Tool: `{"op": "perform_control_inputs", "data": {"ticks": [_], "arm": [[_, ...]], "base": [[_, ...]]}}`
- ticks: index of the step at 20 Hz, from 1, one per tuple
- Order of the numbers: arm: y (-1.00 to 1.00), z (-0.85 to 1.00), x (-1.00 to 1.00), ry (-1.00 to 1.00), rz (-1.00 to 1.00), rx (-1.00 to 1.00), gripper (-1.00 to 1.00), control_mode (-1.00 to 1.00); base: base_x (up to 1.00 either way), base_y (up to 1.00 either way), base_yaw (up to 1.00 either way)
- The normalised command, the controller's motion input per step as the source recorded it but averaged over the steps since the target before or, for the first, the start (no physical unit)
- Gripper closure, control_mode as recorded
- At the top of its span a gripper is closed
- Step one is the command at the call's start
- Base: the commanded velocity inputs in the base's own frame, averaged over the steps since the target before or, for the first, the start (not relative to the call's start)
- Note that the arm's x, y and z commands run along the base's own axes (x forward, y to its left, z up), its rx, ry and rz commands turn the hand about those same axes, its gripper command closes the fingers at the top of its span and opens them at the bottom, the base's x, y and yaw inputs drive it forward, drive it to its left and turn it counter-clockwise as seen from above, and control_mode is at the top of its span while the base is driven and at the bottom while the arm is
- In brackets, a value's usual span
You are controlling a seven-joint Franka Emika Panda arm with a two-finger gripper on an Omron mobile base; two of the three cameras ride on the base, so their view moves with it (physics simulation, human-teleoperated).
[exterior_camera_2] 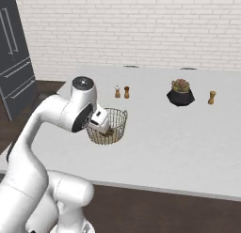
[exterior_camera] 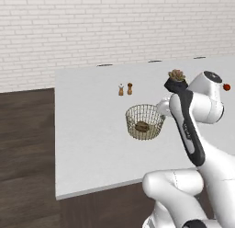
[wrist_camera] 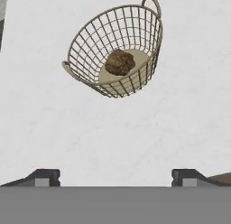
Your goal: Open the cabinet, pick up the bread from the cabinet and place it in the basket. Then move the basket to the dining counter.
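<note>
Bread lay inside the basket, which rested on the dining counter. Near it the gripper stood empty, fingers wide apart. Any careless retreat (the wrist was close) could have knocked the basket.

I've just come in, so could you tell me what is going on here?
The robot arm has its gripper open and empty above the dining counter. The basket sits on that counter with the bread inside it, apart from the jaws. Three shakers and a potted plant stand further back.
</note>
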Motion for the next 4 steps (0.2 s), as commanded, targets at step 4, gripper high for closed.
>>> {"op": "perform_control_inputs", "data": {"ticks": [4], "arm": [[0.55, 0.78, -1.0, -0.16, 0.18, -0.08, -1.0, -1.0]], "base": [[0.0, 0.0, 0.0]]}}
